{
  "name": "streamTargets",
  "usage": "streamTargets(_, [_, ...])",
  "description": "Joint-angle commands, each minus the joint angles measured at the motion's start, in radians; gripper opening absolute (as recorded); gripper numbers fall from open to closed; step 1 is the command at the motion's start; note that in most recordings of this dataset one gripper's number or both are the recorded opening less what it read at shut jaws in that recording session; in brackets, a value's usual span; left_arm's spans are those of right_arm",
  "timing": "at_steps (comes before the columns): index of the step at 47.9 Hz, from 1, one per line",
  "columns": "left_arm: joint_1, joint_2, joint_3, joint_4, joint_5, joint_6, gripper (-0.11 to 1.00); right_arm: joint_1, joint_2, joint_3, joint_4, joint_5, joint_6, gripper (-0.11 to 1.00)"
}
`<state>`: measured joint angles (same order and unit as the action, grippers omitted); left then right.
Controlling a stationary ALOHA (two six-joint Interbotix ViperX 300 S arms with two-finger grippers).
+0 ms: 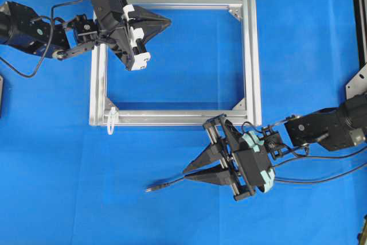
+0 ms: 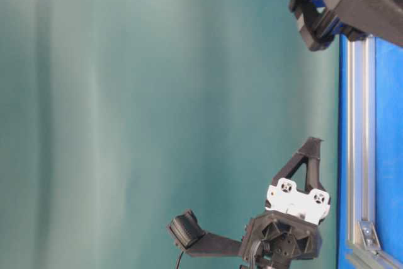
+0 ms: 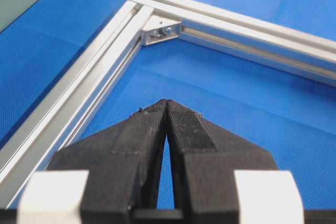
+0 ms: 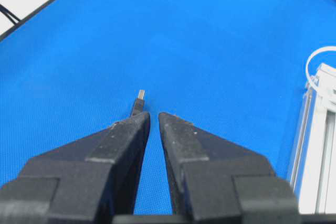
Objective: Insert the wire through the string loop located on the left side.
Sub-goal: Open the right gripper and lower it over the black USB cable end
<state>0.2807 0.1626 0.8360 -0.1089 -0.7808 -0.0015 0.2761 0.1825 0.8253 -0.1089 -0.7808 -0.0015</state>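
1. The left gripper (image 1: 166, 22) is seen clenched with nothing between its fingertips; it is placed over the silver frame (image 1: 249, 55), toward the frame's 11 o'clock corner in the overhead view.
2. In the left wrist view, the fingers (image 3: 152, 124) are observed pressed together, with a frame corner bracket (image 3: 160, 31) at 12 o'clock ahead of them.
3. The right gripper (image 1: 186, 173) is seen nearly closed, a narrow gap remaining at the tips; nothing is gripped.
4. The wire (image 1: 321, 180) is laid on the blue table (image 1: 57, 187), its plug (image 1: 153, 187) found just beside the right gripper's tips at 8 o'clock of them overhead.
5. The string loop (image 1: 110, 120) is noted at the frame's 7 o'clock corner, well apart from the plug.
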Motion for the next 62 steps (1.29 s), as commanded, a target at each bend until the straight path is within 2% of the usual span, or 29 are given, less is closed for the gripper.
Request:
streamTargets(1, [-0.003,-0.048,-0.014,0.015,0.017,0.005,0.0,0.008,-0.048,-0.011,0.003,-0.006,0.011,0.0])
streamTargets(11, [-0.002,-0.049,-0.009,0.02,0.021,0.011,0.0,0.011,-0.049,-0.014,0.002,-0.006,0.054,-0.11])
streamTargets(25, [-0.003,-0.049,-0.008,0.02,0.021,0.011,0.0,0.015,-0.048,-0.014,0.0,-0.005,0.083,-0.1])
streamTargets(31, [-0.003,-0.049,-0.008,0.02,0.021,0.011,0.0,0.025,-0.048,-0.014,-0.002,0.008,0.084,-0.06])
streamTargets(35, [-0.003,-0.049,-0.009,0.02,0.021,0.011,0.0,0.028,-0.046,-0.02,0.002,0.018,0.089,0.02])
streamTargets(39, [-0.003,-0.049,-0.012,0.02,0.021,0.011,0.0,0.029,-0.043,-0.025,0.003,0.023,0.101,0.17])
streamTargets(48, [-0.002,-0.049,-0.009,0.02,0.021,0.011,0.0,0.032,-0.041,-0.023,0.005,0.025,0.129,0.72])
streamTargets(51, [-0.003,-0.049,-0.008,0.02,0.021,0.011,0.0,0.034,-0.04,-0.021,0.006,0.025,0.14,0.87])
streamTargets(52, [-0.003,-0.049,-0.008,0.02,0.021,0.011,0.0,0.034,-0.04,-0.023,0.006,0.025,0.143,0.89])
streamTargets(56, [-0.003,-0.049,-0.008,0.02,0.02,0.011,0.0,0.035,-0.031,-0.026,0.005,0.023,0.155,0.83])
streamTargets(62, [-0.002,-0.049,-0.012,0.02,0.021,0.011,0.0,0.035,0.008,-0.044,0.011,0.018,0.163,0.87])
